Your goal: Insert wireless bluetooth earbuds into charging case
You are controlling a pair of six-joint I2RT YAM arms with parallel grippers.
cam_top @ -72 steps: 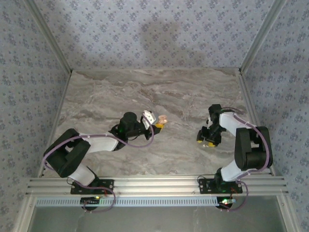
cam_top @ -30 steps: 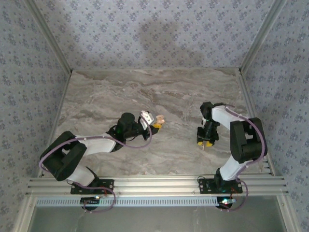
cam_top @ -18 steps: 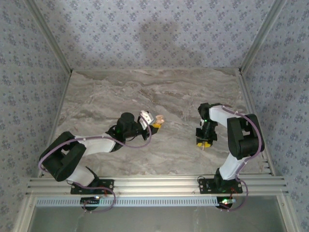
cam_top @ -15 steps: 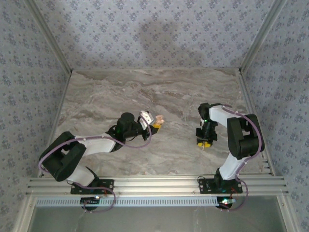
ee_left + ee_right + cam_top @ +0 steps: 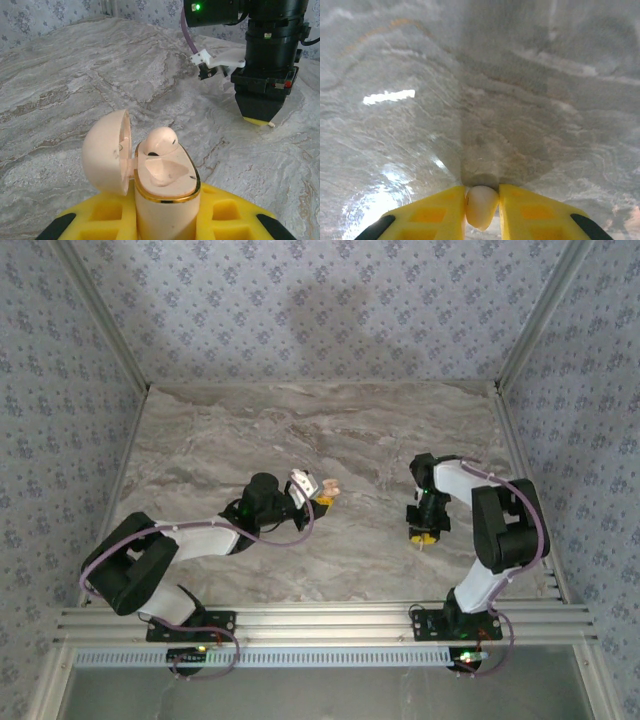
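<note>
Grey marbled table (image 5: 300, 430), patterned wallpaper on the walls around it. The held earbud (image 5: 481, 205) is tiny, smooth and glossy, and is pinched between the right gripper's (image 5: 482, 192) yellow fingers, low over the table at centre-right. It looks light, hard and slippery, apt to twist or squirt free, so a gentle grip across its rounded body suits it best. To its left, the left gripper (image 5: 167, 222) clamps the charging case (image 5: 167, 175), lid (image 5: 107, 150) open. 1 seated earbud (image 5: 159, 140) fills the far slot; the near slot is empty.
</note>
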